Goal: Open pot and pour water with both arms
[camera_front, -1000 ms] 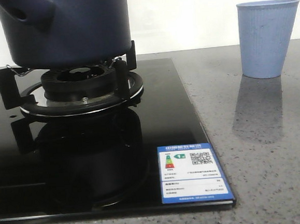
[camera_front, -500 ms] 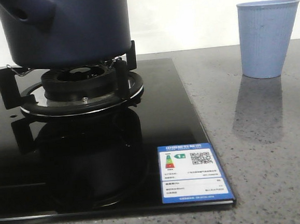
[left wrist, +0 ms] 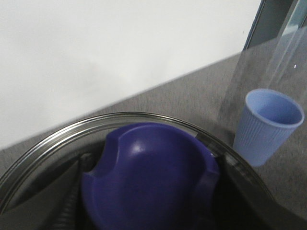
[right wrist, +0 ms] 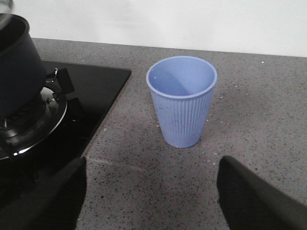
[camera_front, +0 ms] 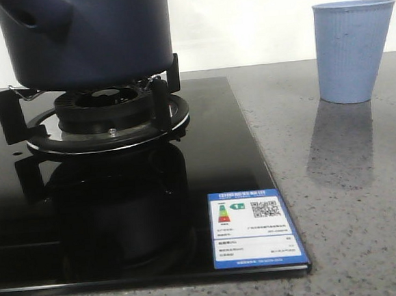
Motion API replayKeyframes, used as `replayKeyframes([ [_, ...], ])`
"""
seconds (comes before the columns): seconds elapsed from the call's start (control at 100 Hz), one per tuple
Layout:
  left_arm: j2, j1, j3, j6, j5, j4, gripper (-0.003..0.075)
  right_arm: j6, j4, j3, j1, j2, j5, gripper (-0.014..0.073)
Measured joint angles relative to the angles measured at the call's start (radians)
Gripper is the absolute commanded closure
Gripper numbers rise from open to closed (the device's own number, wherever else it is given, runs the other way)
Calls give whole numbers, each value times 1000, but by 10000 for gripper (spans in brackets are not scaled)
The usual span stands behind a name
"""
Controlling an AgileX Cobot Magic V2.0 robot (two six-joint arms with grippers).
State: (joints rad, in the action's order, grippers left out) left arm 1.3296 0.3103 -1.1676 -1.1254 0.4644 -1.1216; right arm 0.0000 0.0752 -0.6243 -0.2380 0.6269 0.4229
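The dark navy-blue pot sits on the burner grate at the front view's top left; its top is cut off there. It also shows in the right wrist view. My left gripper is shut on the blue knob of a glass lid with a steel rim, with dark fingers on either side of the knob. The light blue ribbed cup stands upright and empty on the countertop to the right. My right gripper is open and empty, held back from the cup, outside the front view.
The pot's burner belongs to a black glass stove with a blue label sticker at its front right corner. Grey speckled countertop lies between stove and cup. A white wall is behind.
The pot's handle has not shifted on the burner. The cup and the stove have not moved.
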Motion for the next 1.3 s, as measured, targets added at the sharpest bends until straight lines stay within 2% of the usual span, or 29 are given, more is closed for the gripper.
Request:
replayKeyframes([
  [0.34,-115,0,-5,0,-95,72,445,0,-2,240,0,78,-391,104],
  [0.66,-142,-4,-5,0,-136,75,445,0,0,251,0,391,-740,104],
  [0.86,-142,-66,-5,0,-125,63,445,0,0,251,0,555,-972,80],
  [1.02,-142,-101,-5,0,-101,54,445,0,0,251,0,626,-1038,-22],
  [1.3,-142,-101,-5,0,-83,52,445,0,0,234,0,707,-1125,-25],
])
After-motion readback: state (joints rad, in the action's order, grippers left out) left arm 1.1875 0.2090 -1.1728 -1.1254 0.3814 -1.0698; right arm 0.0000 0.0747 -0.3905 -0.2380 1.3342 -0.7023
